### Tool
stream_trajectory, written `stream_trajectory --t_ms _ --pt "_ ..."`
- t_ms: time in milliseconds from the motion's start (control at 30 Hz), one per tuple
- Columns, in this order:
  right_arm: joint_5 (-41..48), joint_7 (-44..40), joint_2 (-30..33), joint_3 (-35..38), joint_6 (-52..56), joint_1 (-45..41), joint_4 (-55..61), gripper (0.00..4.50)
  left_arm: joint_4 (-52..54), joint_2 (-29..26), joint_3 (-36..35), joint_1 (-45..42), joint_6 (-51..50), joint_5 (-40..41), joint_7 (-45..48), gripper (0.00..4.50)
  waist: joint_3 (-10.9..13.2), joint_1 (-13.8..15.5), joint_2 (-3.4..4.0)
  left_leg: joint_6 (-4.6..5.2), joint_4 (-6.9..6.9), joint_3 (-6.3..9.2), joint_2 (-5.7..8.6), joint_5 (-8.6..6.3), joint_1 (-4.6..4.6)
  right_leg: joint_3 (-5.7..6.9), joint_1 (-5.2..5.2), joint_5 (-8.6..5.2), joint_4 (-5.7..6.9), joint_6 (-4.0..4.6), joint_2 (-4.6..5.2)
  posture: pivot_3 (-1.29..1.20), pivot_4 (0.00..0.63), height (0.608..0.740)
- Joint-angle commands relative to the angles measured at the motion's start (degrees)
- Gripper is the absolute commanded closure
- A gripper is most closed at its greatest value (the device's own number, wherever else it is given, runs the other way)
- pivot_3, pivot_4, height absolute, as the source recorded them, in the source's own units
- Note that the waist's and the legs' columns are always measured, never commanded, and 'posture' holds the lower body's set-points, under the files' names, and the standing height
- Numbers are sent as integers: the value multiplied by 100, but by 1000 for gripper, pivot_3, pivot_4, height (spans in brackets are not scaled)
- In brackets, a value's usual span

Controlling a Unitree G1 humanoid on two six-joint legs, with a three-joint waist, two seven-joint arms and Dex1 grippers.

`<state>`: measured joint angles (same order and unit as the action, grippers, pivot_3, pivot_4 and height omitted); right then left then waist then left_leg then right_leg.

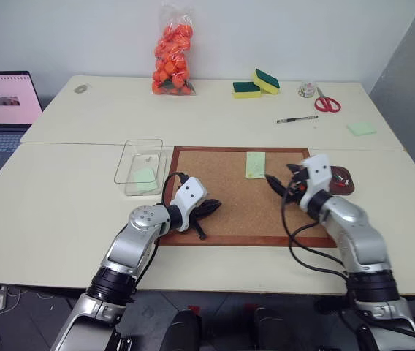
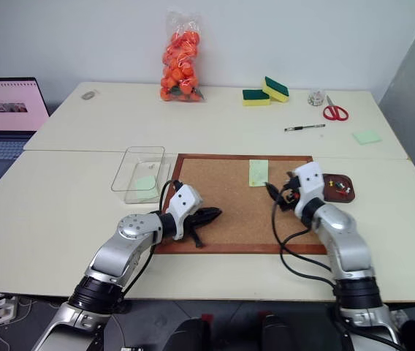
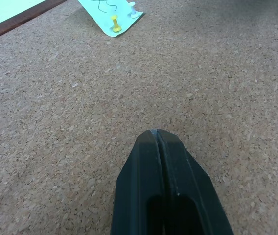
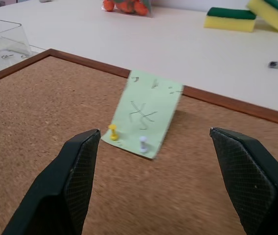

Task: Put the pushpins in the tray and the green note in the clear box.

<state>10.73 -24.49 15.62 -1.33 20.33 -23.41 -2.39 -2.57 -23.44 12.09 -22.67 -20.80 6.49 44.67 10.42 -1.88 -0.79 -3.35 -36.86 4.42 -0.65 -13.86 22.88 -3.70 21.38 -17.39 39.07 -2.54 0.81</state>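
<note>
While my right gripper (image 4: 151,169) stands wide open, low over the corkboard (image 1: 229,212) right of centre frame, my left gripper (image 3: 157,139) sits pinched shut and empty lower left on the cork. Dead ahead of the right one lies the green note (image 4: 146,115), upper middle of the board, pinned by a yellow pushpin (image 4: 113,132) and a white pushpin (image 4: 143,143) at its near edge. I reckon the step is pulling a pin: centre one head between the jaws, close on the head alone (not the paper), lift straight up. Tray (image 1: 343,180) waits at right, already holding some pins; clear box (image 1: 140,165) at upper left of the board.
</note>
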Motion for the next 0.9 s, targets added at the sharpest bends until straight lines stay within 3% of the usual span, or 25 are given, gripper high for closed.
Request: stream_trajectory --t_ms 33,500,733,900 --pt "-263 214 -126 -53 -434 -382 -420 697 19 -42 138 98 -62 -36 113 4500 0 7 0 0 0 1 1 0 1 1 0 0 0 0 0 0 150 740" --pt "-571 264 -249 -82 -763 -831 -1388 697 95 -43 121 131 -100 -31 113 4500 0 1 0 0 3 1 0 0 0 2 1 0 -1 1 0 0 150 740" --pt "-586 270 -279 -85 -735 -836 -1468 1838 107 -27 129 133 -116 -27 113 4500 0 0 0 0 3 1 0 0 1 1 1 0 -1 0 0 0 150 740" --pt "-610 260 -319 -130 -674 -839 -1516 3002 125 -27 131 143 -124 -24 115 4500 0 -1 0 0 3 1 0 0 1 2 1 0 -1 1 0 0 150 740"
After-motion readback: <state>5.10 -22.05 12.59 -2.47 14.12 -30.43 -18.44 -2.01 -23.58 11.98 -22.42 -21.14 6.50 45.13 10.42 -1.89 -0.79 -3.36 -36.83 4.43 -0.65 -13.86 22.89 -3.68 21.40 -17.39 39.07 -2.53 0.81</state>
